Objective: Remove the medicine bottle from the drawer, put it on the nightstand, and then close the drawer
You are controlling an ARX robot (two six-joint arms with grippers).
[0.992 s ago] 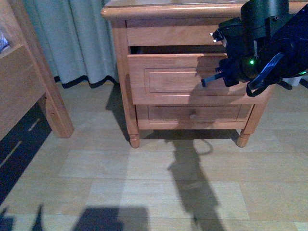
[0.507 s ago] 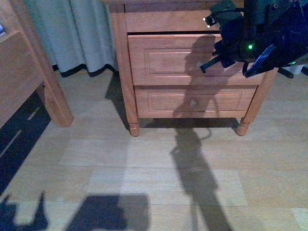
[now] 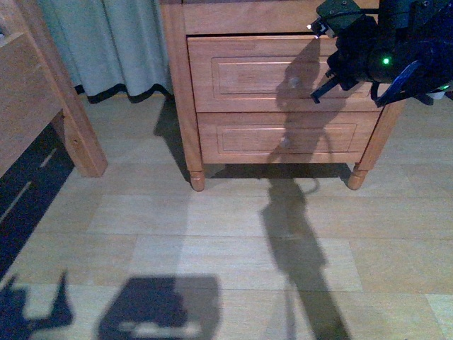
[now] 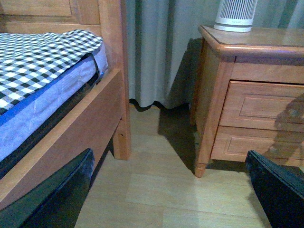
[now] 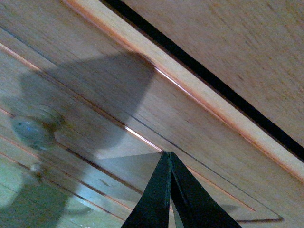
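The nightstand (image 3: 177,85) stands ahead of me. Its upper drawer (image 3: 248,74) sits flush with the frame, and its round knob (image 3: 292,83) lies in shadow. My right gripper (image 3: 313,97) is shut and empty, with its tip against or just off the drawer front, to the right of the knob. In the right wrist view the shut fingers (image 5: 167,156) meet at the panel of the drawer (image 5: 118,90), and the knob (image 5: 33,130) is off to one side. My left gripper (image 4: 171,199) is open and empty above the floor. The medicine bottle shows in no view.
A tall white ribbed cylinder (image 4: 236,14) stands on the nightstand's top (image 4: 256,40). The shallower lower drawer (image 3: 283,138) is shut. A wooden bed frame (image 3: 49,106) with a checked blanket (image 4: 42,52) stands to the left, with a grey curtain (image 3: 106,42) behind.
The upper drawer has gone from standing open to flush with the frame. My right gripper has moved forward with it, staying shut.
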